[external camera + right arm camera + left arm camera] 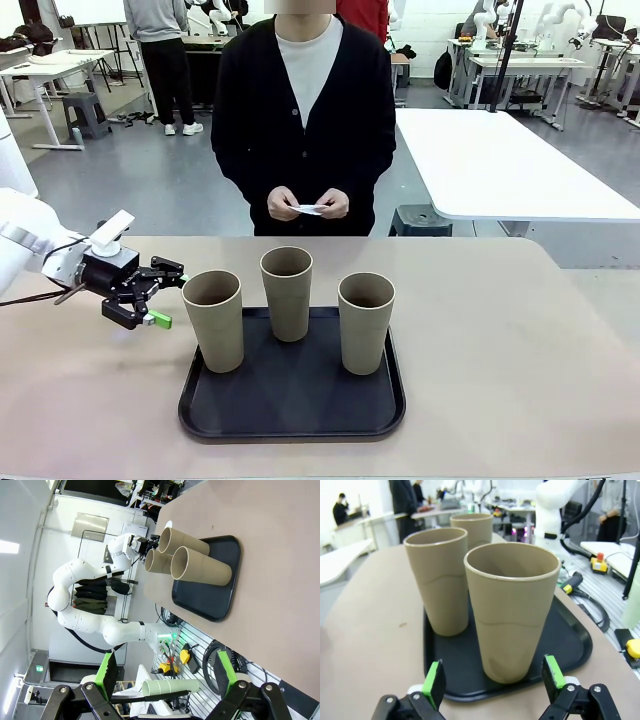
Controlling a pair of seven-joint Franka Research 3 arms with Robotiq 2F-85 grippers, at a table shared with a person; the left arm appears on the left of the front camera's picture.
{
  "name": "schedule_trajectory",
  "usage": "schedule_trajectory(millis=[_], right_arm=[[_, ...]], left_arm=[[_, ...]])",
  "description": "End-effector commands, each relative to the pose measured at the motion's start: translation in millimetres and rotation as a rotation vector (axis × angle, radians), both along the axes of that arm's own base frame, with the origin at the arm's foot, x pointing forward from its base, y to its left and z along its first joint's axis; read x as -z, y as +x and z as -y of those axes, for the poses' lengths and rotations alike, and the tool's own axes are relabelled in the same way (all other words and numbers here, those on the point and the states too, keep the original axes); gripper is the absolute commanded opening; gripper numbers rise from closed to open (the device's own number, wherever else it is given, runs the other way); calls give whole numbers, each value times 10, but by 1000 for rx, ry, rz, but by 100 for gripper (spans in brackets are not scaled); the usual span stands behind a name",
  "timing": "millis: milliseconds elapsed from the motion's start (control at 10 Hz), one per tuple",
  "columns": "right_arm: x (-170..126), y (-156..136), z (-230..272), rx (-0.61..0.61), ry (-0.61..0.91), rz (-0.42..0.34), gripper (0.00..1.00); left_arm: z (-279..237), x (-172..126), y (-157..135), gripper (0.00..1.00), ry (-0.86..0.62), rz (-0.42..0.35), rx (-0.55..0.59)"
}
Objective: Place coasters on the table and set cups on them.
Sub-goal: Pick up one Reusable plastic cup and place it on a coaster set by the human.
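Cups wait just ahead of the left gripper, whose jaws stand wide apart and empty, level with the nearest cup. It looks light, stiff, matte and tippy, so take it mid-wall. All three stand on the black tray on the table.

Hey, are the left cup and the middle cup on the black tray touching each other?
Apart. In the front view a strip of table and black tray shows between the left cup and the middle cup along their whole sides.
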State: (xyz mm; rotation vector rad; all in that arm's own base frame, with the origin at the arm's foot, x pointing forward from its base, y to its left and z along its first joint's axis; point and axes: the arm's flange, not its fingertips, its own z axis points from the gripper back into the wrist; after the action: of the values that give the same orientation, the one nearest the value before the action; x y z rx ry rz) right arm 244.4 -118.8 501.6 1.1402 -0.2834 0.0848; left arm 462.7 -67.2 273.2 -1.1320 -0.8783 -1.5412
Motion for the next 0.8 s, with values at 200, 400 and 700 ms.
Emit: schedule_trajectory(millis=[200, 400, 700], right_arm=[[-3, 9, 3, -1, 11, 4, 100], [-3, 9, 3, -1, 11, 4, 100], [-3, 9, 3, -1, 11, 4, 100]], left_arm=[[267, 37, 83, 100, -42, -33, 32], [363, 61, 75, 100, -51, -58, 50], [420, 93, 62, 100, -64, -82, 72]])
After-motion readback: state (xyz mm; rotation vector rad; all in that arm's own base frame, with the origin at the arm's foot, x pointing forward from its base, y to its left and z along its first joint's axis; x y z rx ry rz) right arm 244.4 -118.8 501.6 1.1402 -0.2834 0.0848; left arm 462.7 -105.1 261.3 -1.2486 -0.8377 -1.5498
